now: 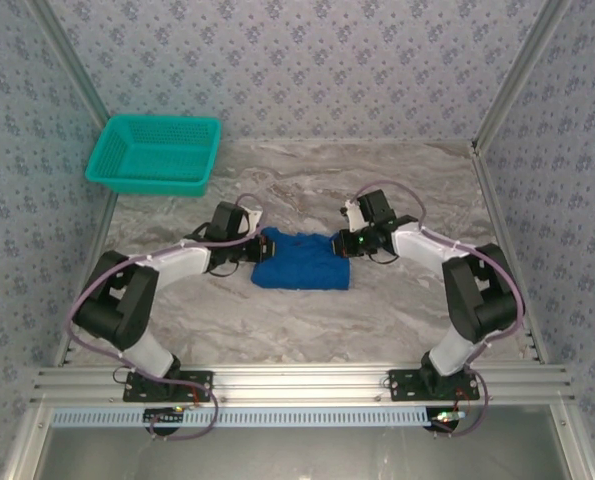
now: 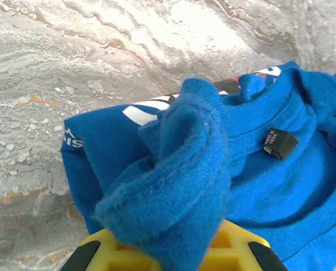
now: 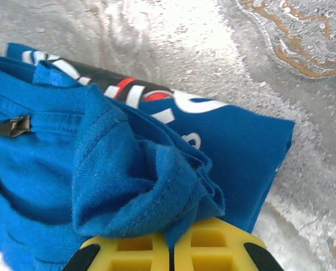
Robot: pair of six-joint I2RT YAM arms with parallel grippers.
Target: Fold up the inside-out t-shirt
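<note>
Blue t-shirt (image 1: 302,265), one, bunched; left hand (image 1: 254,249), right hand (image 1: 342,243) each pinching its fabric; one teal basket (image 1: 147,183).

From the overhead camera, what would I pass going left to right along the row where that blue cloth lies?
left arm → left gripper, shut on the cloth's left edge → blue t-shirt → right gripper, shut on its right edge → right arm
</note>
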